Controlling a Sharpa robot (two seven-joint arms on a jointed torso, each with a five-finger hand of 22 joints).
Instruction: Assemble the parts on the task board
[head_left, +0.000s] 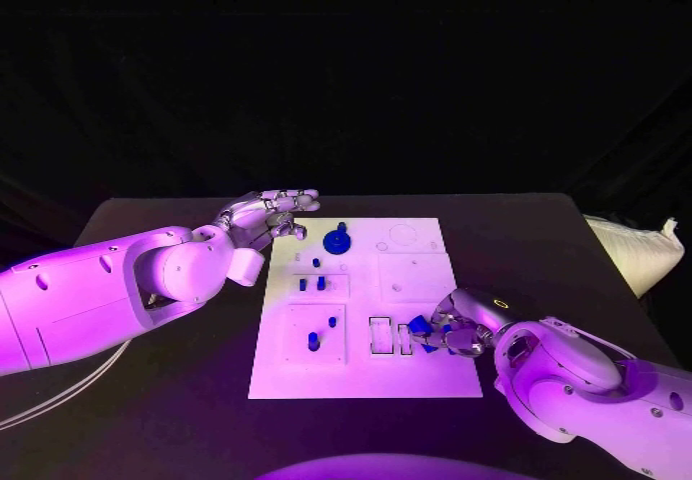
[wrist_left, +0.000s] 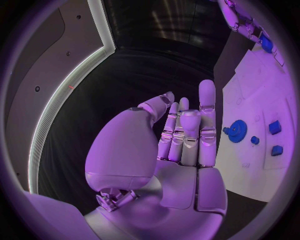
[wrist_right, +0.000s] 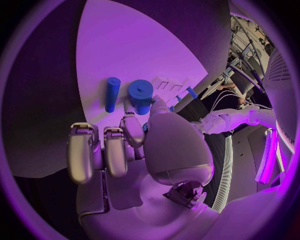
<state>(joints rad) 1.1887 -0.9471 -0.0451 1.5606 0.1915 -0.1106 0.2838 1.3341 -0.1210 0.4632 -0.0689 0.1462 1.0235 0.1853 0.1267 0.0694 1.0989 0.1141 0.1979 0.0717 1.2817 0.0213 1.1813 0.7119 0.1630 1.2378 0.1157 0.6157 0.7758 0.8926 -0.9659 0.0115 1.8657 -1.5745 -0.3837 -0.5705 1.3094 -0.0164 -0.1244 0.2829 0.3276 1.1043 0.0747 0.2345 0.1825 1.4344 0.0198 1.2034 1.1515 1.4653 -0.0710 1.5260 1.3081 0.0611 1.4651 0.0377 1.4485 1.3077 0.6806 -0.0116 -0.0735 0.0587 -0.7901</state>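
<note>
The white task board (head_left: 411, 375) lies in the middle of the table. My right hand (head_left: 459, 332) hovers over its near right part and pinches a blue cylindrical part (head_left: 420, 326) (wrist_right: 140, 95) between thumb and fingertip. A blue peg (wrist_right: 112, 94) lies on the board just beyond it. My left hand (head_left: 274, 214) (wrist_left: 181, 145) hovers off the board's far left corner, fingers straight, holding nothing. Beside it on the board lies a blue gear (head_left: 336, 240) (wrist_left: 236, 131). Small blue parts (head_left: 312, 284) stand in the left column, with others (head_left: 315, 340) nearer me.
Rectangular recesses (head_left: 381, 335) sit just left of my right hand. A white bag (head_left: 635, 250) lies at the table's right edge. A cable (head_left: 58, 395) trails off the table at the left. Black table surface (head_left: 173, 400) surrounds the board.
</note>
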